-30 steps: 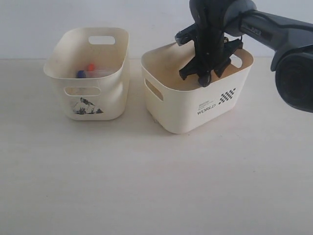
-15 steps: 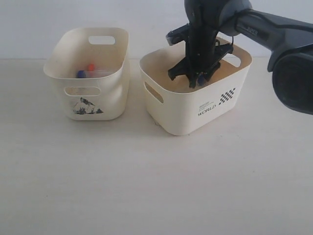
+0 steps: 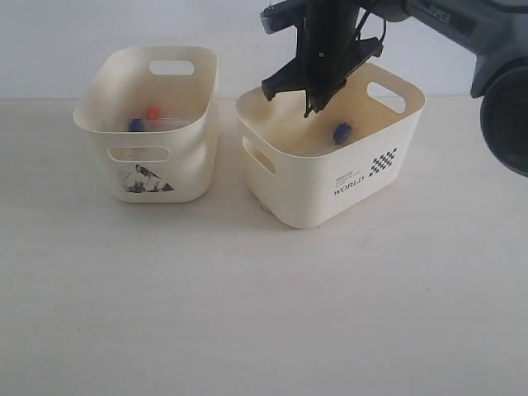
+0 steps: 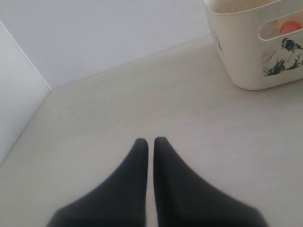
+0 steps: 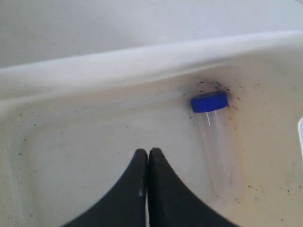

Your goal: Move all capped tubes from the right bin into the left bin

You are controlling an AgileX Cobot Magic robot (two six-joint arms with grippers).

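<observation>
A faint-bodied blue-capped tube point(image 5: 217, 142) lies in the WORLD bin point(image 3: 313, 196), below the empty, pressed-together right pincer point(image 5: 147, 152). The mountain bin point(image 3: 191, 161) left of it shows an orange cap point(image 3: 153, 113) and a blue cap point(image 3: 136, 124). The left pincer point(image 4: 150, 141) is pressed together too.

The right bin's point(image 3: 330, 198) mouth is partly blocked by the right gripper point(image 3: 309, 103), which hangs with jaws together over its far-left side. The near-right part, where the blue-capped tube point(image 3: 341, 132) lies by the wall, is open from above. Only a narrow gap parts this bin from the left bin point(image 3: 190, 124), while the table point(image 3: 247, 313) on the near side gives broad passage.
</observation>
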